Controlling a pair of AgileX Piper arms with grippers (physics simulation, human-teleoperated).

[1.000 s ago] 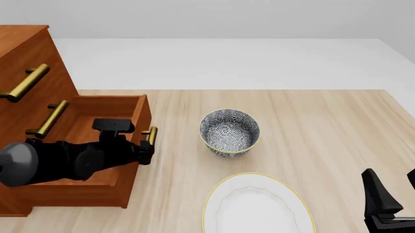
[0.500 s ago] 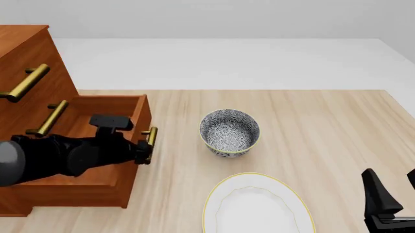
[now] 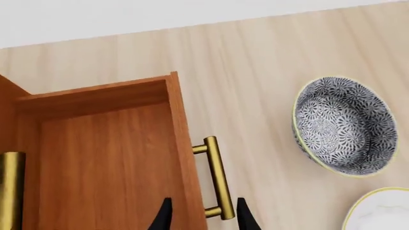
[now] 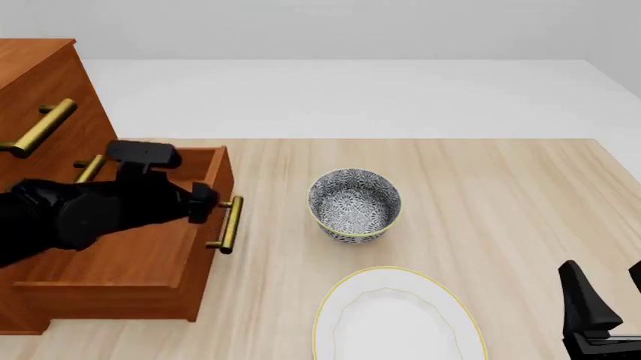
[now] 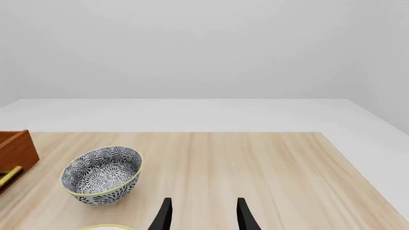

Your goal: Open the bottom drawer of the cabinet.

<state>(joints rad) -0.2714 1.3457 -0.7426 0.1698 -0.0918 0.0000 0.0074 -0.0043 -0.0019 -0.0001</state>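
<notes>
Tool (image 3: 201, 218) risen, bottom drawer (image 4: 120, 262) below

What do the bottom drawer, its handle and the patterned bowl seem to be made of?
Bottom drawer: reddish-brown wood, judging by the grain, smooth finish.
Handle: brass-like metal, golden with a soft shine.
Patterned bowl: probably glazed ceramic, dark-and-white print, yellow rim.

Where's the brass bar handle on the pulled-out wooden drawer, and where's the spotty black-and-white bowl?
Brass bar handle (image 4: 230, 224), front view, middle of the bar.
Pulled-out reddish-brown wooden drawer (image 4: 130, 262), front view, bare inside floor.
Black-and-white patterned bowl (image 4: 353, 201), front view, inside of the bowl.
</notes>
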